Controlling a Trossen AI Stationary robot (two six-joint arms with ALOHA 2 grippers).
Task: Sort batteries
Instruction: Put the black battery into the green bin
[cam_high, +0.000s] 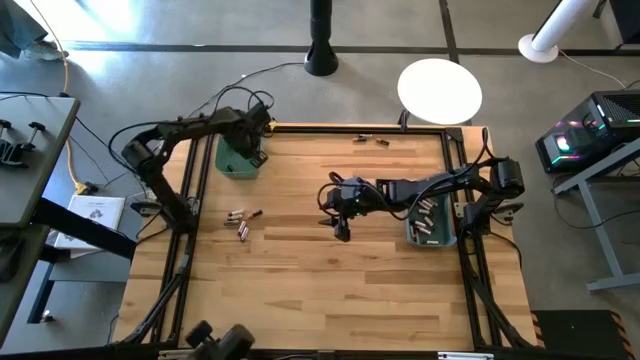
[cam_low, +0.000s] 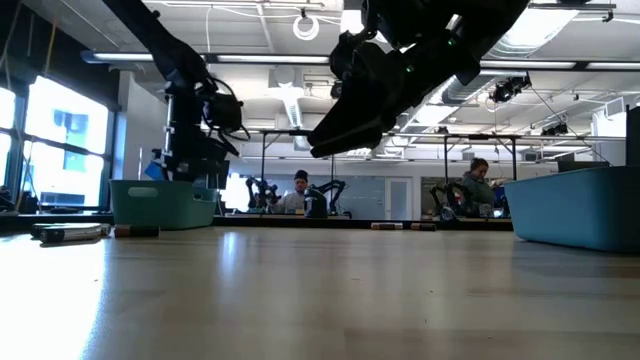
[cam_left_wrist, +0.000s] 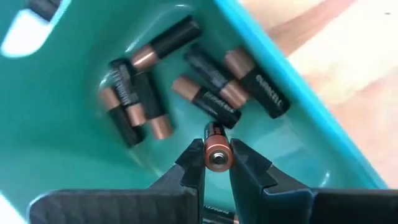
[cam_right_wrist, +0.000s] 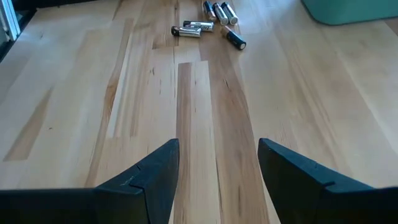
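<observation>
The high view looks straight down on the whole table, arms entering at frame left and right; the low view sits at tabletop height, facing level across the wood into the room; the left wrist view peers closely into the green bin, also at upper left of the high view; the right wrist view faces along the tabletop toward loose batteries.

green bin, blue-grey bin, table
</observation>
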